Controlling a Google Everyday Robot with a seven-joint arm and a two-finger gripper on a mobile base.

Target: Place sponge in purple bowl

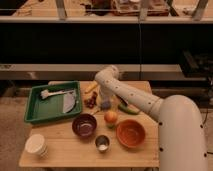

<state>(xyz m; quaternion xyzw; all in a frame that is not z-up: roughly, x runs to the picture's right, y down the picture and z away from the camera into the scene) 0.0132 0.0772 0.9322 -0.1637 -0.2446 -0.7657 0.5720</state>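
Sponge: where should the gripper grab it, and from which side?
Probably across the narrow sides of the sponge, from straight above: it lies flat on the table, with the red grapes close beside it. The gripper is right over it.
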